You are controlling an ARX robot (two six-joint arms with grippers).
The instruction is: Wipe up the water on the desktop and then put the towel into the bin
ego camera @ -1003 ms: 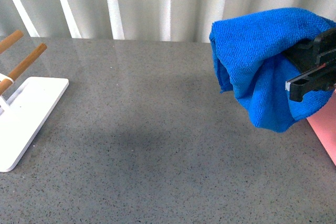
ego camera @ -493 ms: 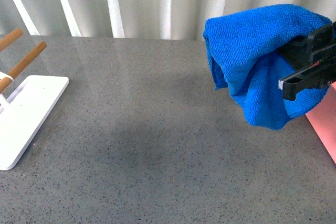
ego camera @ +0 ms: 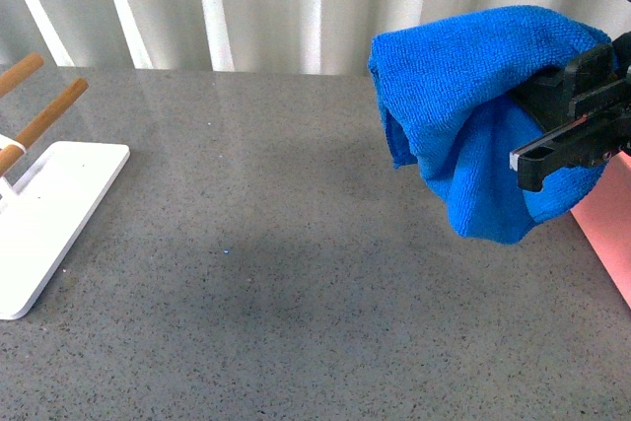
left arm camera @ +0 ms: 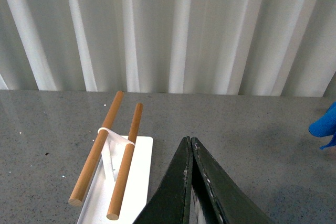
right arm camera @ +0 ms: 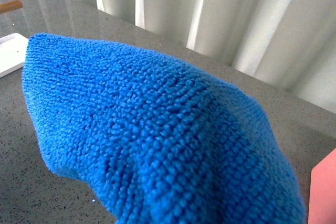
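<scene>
- Above the desktop (ego camera: 276,244), just beside the bin (ego camera: 609,234), the towel (ego camera: 463,115) hangs bunched and lifted free of the surface, on the side of the bin that faces the white rack (ego camera: 49,204).
- Our right gripper (ego camera: 540,130) is clamped on the towel; its black fingers bite into the folds nearest the bin, and a loose lobe droops below them.
- From the right wrist, blue pile fills much of the picture, but the curtain, the desktop, a corner of the white rack and a pink corner of the bin also show, so we get some guidance from that camera.
- Our left gripper (left arm camera: 189,148) sits well apart from the bin, over towards the rack, its jaws pressed together with nothing between them.
- We cannot make out any water on the desktop, but the towel is moving away from the bin, out over the desktop, so we judge the step in hand to be the wiping.
- When we later carry the towel to the bin, we should hold the grip firm and travel sideways until the whole bundle, drooping lobe included, is over the bin's opening, not merely over its wall.
- We should keep enough height that the hanging lobe passes over the wall without snagging or dragging along it.
- Only a sliver of the bin shows, so we should take its far extent cautiously and aim well inside before letting the jaws part.
- A fluffy cloth may cling to the fingers, so a wide release low over the opening seems safest.
</scene>
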